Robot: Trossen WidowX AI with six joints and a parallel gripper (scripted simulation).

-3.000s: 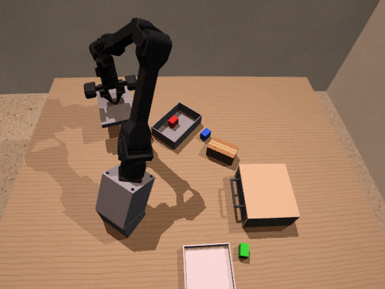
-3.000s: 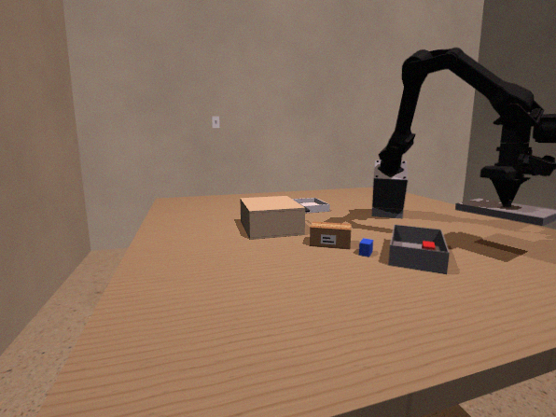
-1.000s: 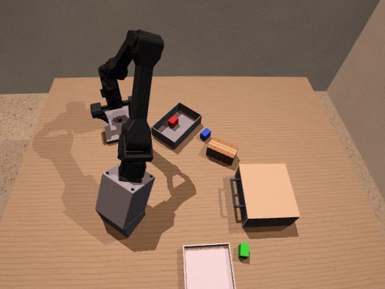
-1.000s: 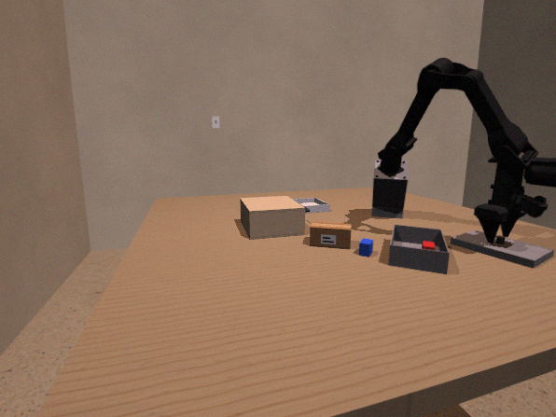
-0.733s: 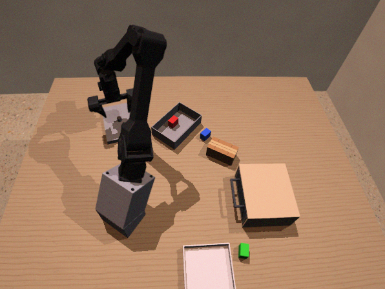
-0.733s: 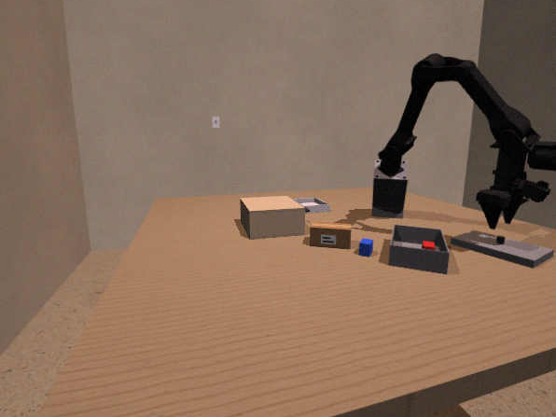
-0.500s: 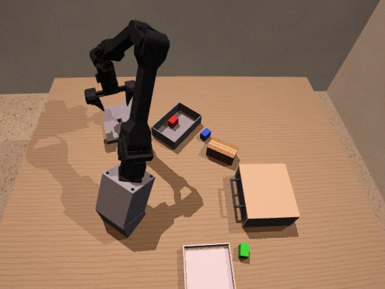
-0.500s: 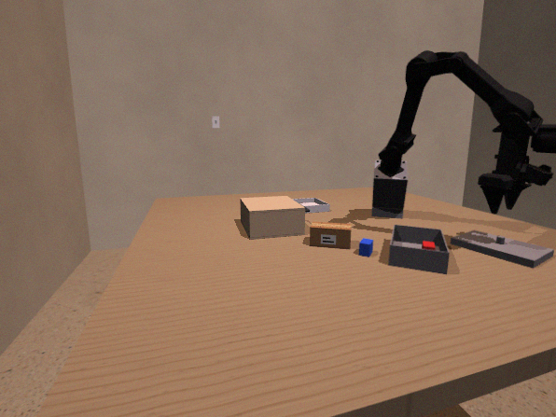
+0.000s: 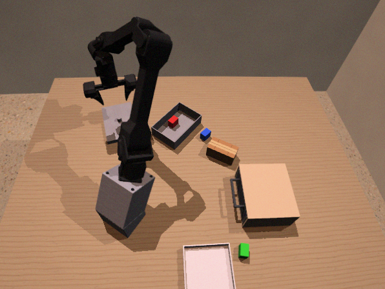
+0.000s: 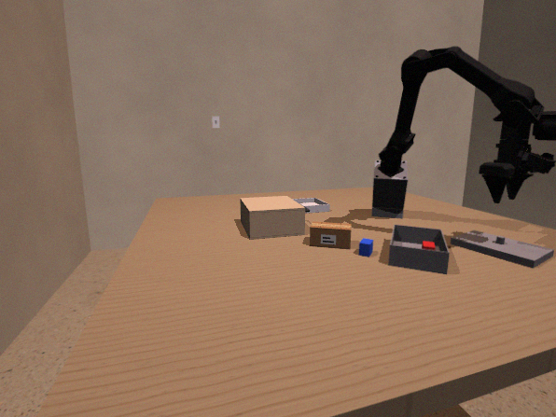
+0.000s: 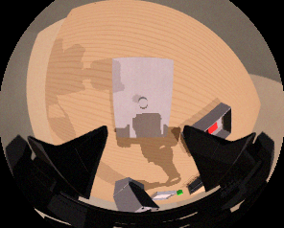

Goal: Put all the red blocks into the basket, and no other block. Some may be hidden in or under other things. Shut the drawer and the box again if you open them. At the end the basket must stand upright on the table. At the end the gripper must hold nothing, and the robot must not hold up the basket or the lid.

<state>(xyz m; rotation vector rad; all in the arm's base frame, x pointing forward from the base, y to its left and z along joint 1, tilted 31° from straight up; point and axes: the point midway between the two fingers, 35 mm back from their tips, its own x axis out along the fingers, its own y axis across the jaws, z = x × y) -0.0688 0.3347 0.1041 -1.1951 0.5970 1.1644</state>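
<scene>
A red block point(image 9: 173, 121) lies inside the open grey box point(image 9: 176, 125); it also shows in the exterior view point(image 10: 428, 244) and at the right edge of the wrist view point(image 11: 213, 128). The box's flat grey lid point(image 9: 116, 120), with a small knob, lies on the table left of the box. My gripper point(image 9: 113, 99) is open and empty, well above the lid point(image 11: 143, 100), fingers pointing down. The brown slatted basket point(image 9: 222, 150) stands right of the box, showing a slatted face on top. Its inside is hidden.
A blue block point(image 9: 205, 134) sits between box and basket. The tan drawer cabinet point(image 9: 268, 193) with a dark handle stands shut on the right. A white tray point(image 9: 209, 266) and a green block point(image 9: 243, 250) are at the front edge. The robot base point(image 9: 124, 198) stands left of centre.
</scene>
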